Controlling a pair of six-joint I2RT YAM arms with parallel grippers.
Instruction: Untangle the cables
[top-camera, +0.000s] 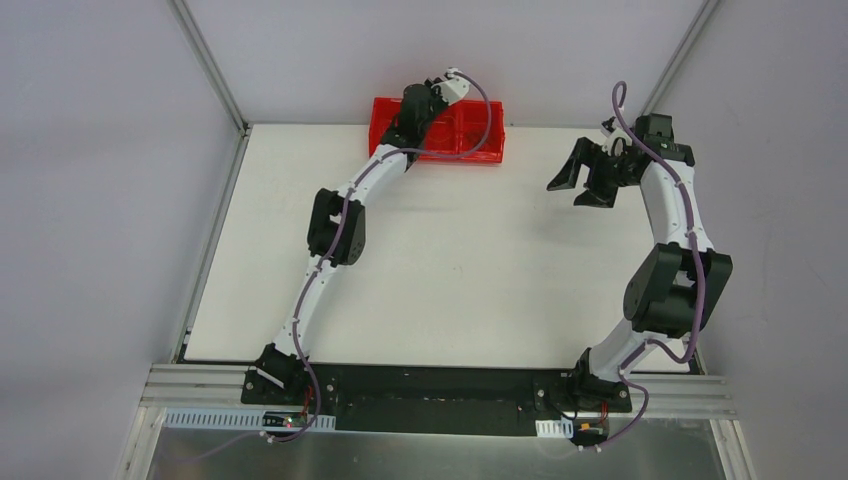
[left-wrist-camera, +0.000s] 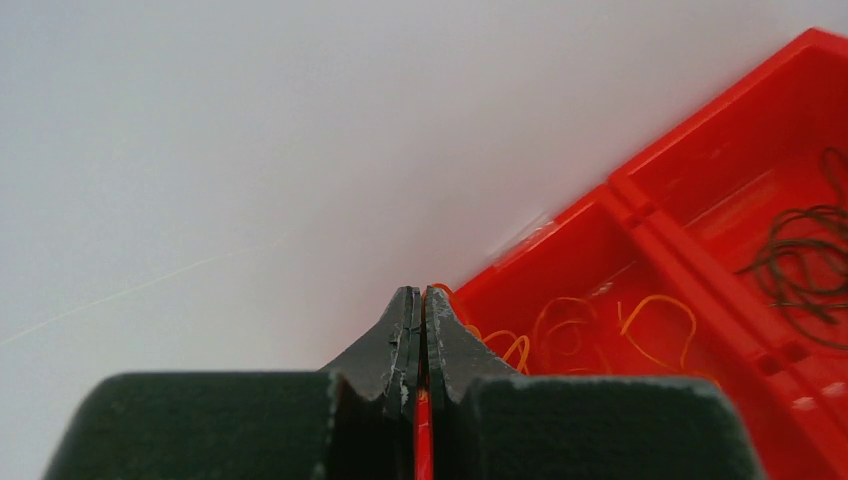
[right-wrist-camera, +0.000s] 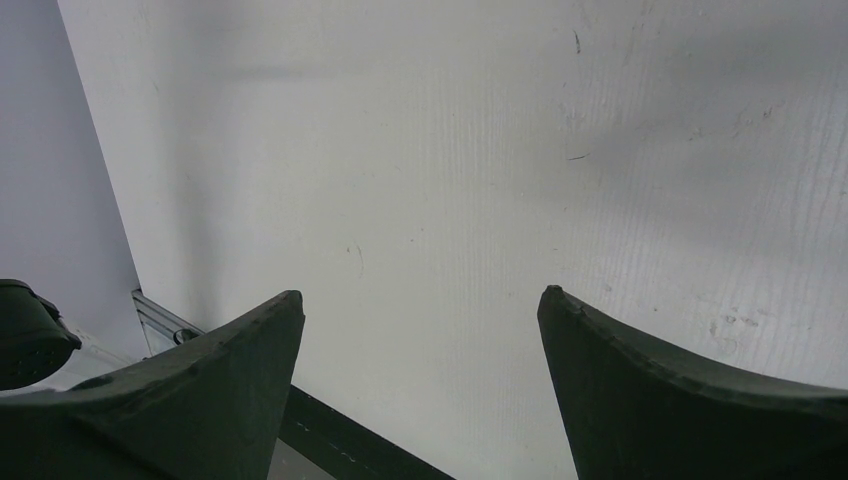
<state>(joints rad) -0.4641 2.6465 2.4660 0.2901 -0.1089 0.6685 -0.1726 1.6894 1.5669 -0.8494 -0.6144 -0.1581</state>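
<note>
Just beyond the left pincer (left-wrist-camera: 421, 293) lie the orange cables (left-wrist-camera: 655, 298).

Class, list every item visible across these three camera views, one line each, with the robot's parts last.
tray: one, red, compartmented, at the table's far edge
orange cables: several thin loops, orange, in the tray compartment nearest the left gripper
dark cables: one tangle, blackish, in the neighbouring compartment
table: one, white, beneath both arms
left gripper: one, black, shut, at the tray's corner
right gripper: one, black, open and empty, over bare table
</note>
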